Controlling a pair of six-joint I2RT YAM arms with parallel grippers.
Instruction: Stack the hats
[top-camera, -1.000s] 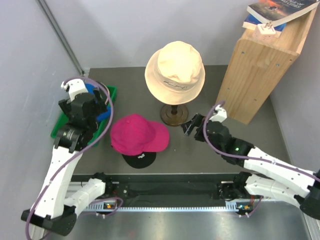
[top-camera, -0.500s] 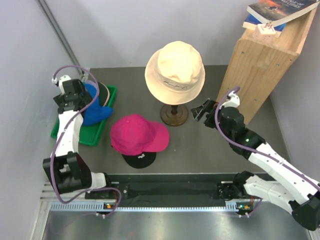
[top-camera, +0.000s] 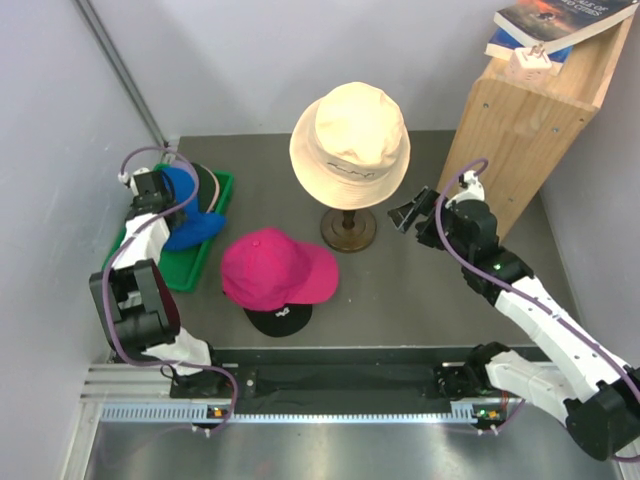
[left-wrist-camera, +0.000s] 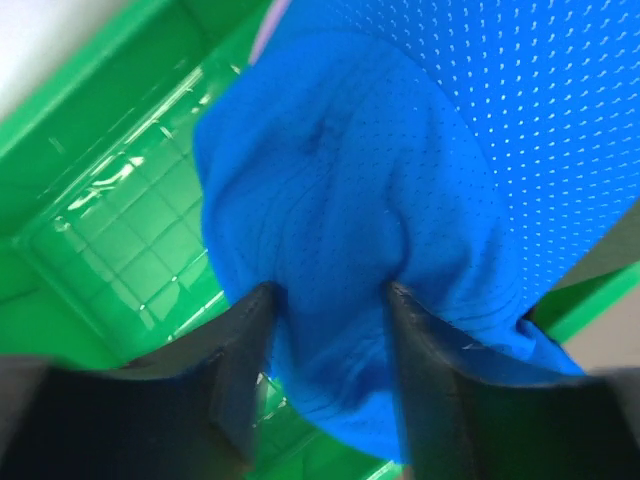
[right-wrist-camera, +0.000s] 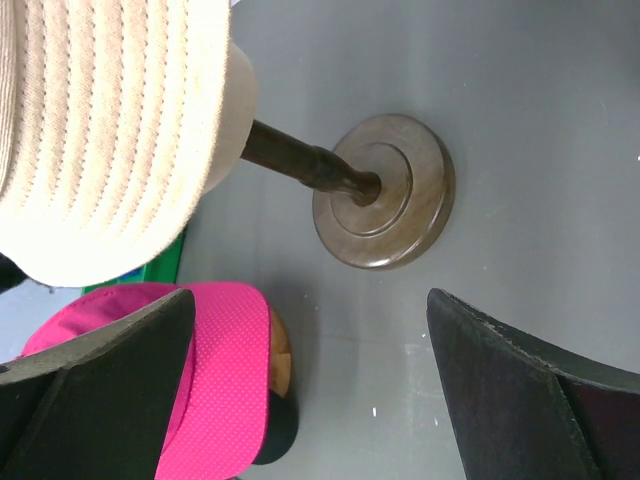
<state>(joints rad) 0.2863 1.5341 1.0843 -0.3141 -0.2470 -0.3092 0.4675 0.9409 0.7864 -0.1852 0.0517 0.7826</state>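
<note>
A blue hat (top-camera: 190, 215) lies in the green tray (top-camera: 188, 268) at the left. My left gripper (top-camera: 168, 195) reaches into that tray. In the left wrist view its jaws close from both sides on a fold of the blue hat (left-wrist-camera: 380, 200), with the left gripper (left-wrist-camera: 330, 295) still about half open. A magenta hat (top-camera: 275, 265) sits mid-table on top of a black hat (top-camera: 278, 318), whose brim pokes out toward the front. My right gripper (top-camera: 405, 213) hangs open to the right of the hat stand, holding nothing; from the right wrist the magenta hat (right-wrist-camera: 215, 370) shows behind its left finger.
A cream bucket hat (top-camera: 350, 130) rests on a dark wooden stand (top-camera: 348, 228) behind the magenta hat. A tall wooden box (top-camera: 520, 130) with books (top-camera: 550, 20) on top stands at the back right. A wooden form (right-wrist-camera: 282, 345) shows under the magenta brim.
My left gripper swung back into the tray and is closing from wide open onto the blue hat. The right arm rose and drew back toward the wooden box, still open.
</note>
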